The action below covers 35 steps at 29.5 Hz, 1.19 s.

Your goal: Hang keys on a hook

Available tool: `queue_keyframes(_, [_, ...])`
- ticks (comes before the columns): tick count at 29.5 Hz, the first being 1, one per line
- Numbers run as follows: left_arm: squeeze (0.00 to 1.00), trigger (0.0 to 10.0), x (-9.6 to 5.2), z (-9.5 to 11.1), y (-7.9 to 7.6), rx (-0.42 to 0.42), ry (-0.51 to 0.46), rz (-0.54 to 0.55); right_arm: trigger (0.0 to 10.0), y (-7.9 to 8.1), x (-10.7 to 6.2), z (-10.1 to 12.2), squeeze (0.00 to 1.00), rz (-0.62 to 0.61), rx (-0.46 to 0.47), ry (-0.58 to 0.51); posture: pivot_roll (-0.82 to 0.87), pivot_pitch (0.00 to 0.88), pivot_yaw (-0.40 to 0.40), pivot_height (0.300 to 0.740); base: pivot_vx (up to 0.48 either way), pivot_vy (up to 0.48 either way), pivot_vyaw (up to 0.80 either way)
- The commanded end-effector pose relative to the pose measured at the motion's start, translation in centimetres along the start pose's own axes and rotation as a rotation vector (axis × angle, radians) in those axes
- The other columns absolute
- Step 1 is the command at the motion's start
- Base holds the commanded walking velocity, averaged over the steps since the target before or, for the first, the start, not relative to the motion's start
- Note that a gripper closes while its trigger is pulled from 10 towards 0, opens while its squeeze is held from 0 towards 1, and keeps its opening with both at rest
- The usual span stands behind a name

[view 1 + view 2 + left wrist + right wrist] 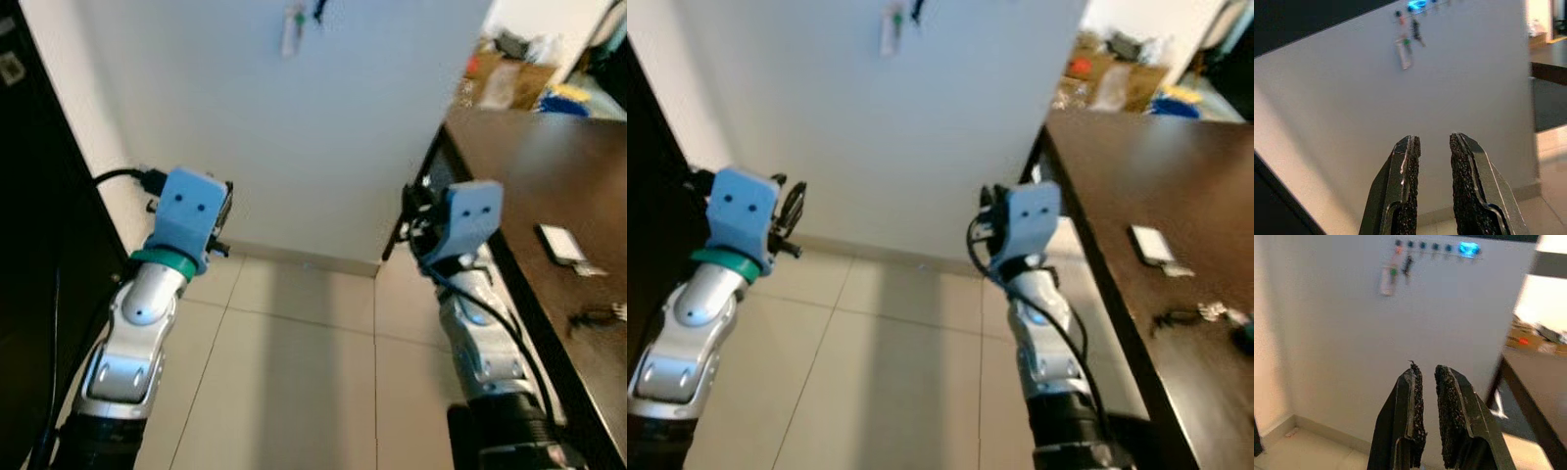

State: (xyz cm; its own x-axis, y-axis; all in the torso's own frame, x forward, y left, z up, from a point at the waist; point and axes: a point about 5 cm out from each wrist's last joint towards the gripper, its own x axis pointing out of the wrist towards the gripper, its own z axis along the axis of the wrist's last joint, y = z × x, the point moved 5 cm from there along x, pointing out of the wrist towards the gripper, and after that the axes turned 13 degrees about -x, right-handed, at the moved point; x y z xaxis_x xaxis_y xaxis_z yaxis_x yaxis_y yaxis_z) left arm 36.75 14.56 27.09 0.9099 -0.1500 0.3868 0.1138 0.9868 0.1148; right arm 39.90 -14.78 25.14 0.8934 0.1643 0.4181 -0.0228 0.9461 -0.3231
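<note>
A bunch of keys (1211, 312) with a dark fob (1172, 318) lies on the dark wooden table (519, 157) to my right. High on the white wall runs a row of hooks (1422, 245); a white tag (1386, 282) and a dark key (1407, 264) hang from it. My left gripper (1433, 144) is raised toward the wall, slightly open, holding nothing. My right gripper (1428, 372) points at the same wall just left of the table's edge, its fingers nearly touching with nothing between them. Both are well below the hooks.
A white card (560, 244) lies on the table beyond the keys. Boxes and clutter (514, 73) stand past the table's far end. A dark cabinet (34, 196) lines my left side. Pale floor tiles (294, 372) stretch to the wall.
</note>
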Motion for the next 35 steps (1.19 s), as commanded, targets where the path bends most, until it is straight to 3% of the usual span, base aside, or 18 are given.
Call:
queue_keyframes(1, [0.0,10.0,-0.03,-0.03,-0.57,-0.022,0.006,-0.021,10.0,-0.66,-0.19,-0.34,0.0,-0.017,0.0,0.013,0.07,0.065,0.04,0.74,0.0,0.0,-0.8])
queue_keyframes(35, [0.0,10.0,0.2,-0.21,-0.4,-0.038,0.023,-0.022,10.0,-0.39,0.13,-0.13,0.0,-0.016,0.003,0.004,0.07,0.059,0.045,0.74,0.0,0.0,-0.8])
